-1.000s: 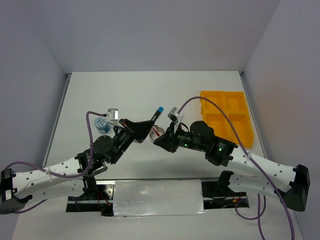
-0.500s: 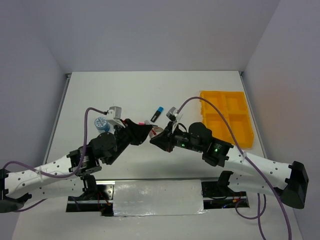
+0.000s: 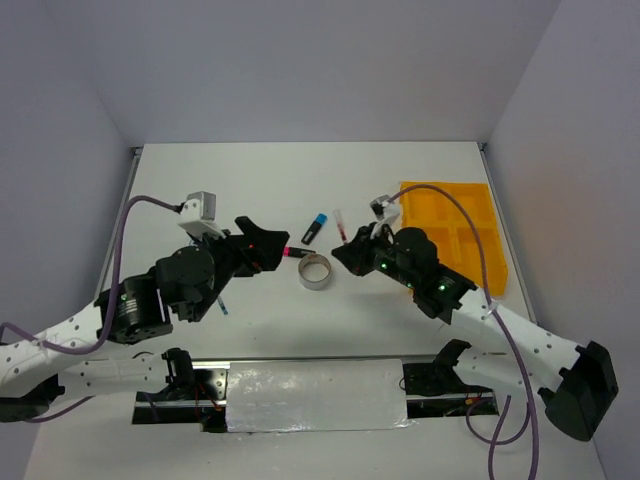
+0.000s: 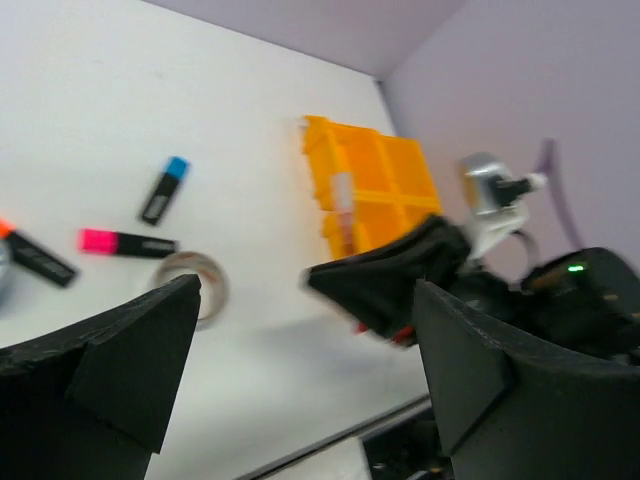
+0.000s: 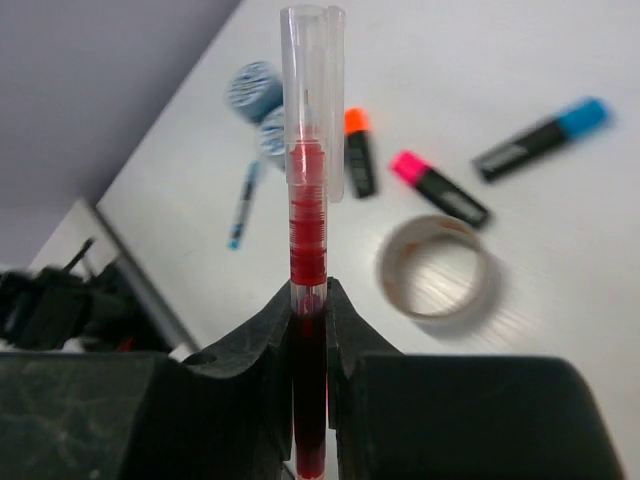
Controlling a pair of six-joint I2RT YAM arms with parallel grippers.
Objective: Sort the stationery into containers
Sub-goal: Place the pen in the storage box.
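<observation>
While the right arm holds a pen up beside the sorting container, the findings are as follows.

The table is white and carries all the loose items. The yellow tray sits at the far right and has four compartments. The two far ones show bare, but the near pair is partly hidden behind the right arm, so their contents cannot be confirmed.

The left gripper has its jaws spread wide with nothing between them, and it hangs above the items left of centre. The right gripper is clamped on the lower barrel of the red pen, just left of the tray's left wall.

- **Tape:** the blue-white tape rolls lie close together at the left. The silvery tape ring lies flat at centre, between the two grippers.
- **Markers:** the blue-capped marker is just beyond the ring, the pink-capped marker is beside the ring, and the orange-capped marker is further left.
- **Pens:** the blue pen lies near the rolls. The red pen is off the table, held lengthwise between the fingers with its clear cap pointing away from them.

Assessment: the step in hand is delivery of the red pen to the tray.

Recommended handling:
1. Travel right until the pen's whole length is over one compartment.
2. Bring the pen toward level so it settles inside the walls and does not rest across a divider.
3. Descend close to the compartment floor before parting the fingers, since a release from height risks a bounce over the rim
</observation>
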